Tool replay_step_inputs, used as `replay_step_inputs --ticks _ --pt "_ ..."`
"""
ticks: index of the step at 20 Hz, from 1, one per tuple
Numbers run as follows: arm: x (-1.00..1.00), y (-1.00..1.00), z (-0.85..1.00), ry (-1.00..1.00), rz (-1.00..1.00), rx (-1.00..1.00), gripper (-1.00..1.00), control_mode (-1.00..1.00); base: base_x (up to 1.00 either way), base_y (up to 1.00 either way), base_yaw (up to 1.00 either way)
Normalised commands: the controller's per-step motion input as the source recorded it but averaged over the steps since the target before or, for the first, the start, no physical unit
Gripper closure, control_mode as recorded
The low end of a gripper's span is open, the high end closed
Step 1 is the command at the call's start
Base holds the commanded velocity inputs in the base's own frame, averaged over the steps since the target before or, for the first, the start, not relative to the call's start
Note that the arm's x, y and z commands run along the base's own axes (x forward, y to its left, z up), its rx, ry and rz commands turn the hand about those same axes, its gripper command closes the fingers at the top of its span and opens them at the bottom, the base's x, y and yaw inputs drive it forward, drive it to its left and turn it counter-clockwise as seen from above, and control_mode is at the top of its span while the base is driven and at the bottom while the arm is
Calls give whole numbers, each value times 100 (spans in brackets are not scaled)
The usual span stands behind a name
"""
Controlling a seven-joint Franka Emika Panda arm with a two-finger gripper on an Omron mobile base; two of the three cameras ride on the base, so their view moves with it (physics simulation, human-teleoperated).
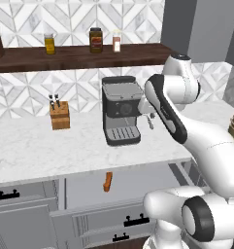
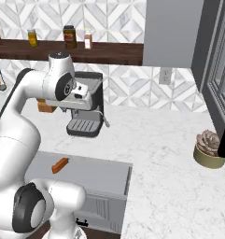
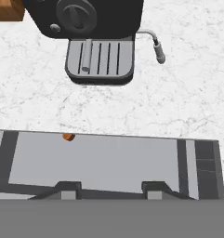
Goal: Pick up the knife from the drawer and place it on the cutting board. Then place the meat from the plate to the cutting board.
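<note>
Gripper (image 3: 112, 189) hangs empty, fingers apart, above the open drawer (image 3: 104, 162). Knife (image 3: 68, 137) lies to the left; shifting that way before descending seems wise.

I count one knife (image 1: 108, 182) in one open drawer (image 1: 138, 182). On the counter (image 1: 36, 146) I see one coffee machine (image 1: 120, 110), one knife block (image 1: 59, 115) and one potted succulent (image 2: 210, 148). The shelf (image 1: 75, 56) carries four jars (image 1: 95, 40). Below I count three black handles (image 1: 136, 221).
</note>
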Motion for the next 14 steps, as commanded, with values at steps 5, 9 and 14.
replay_step_inputs --ticks 5,9,14 --pt "-15 0 -2 0 0 0 -100 -100 0 0 0" --pt "-22 5 0 0 0 0 -100 -100 0 0 0" --pt "0 0 0 0 0 0 -100 100 -53 79 0"
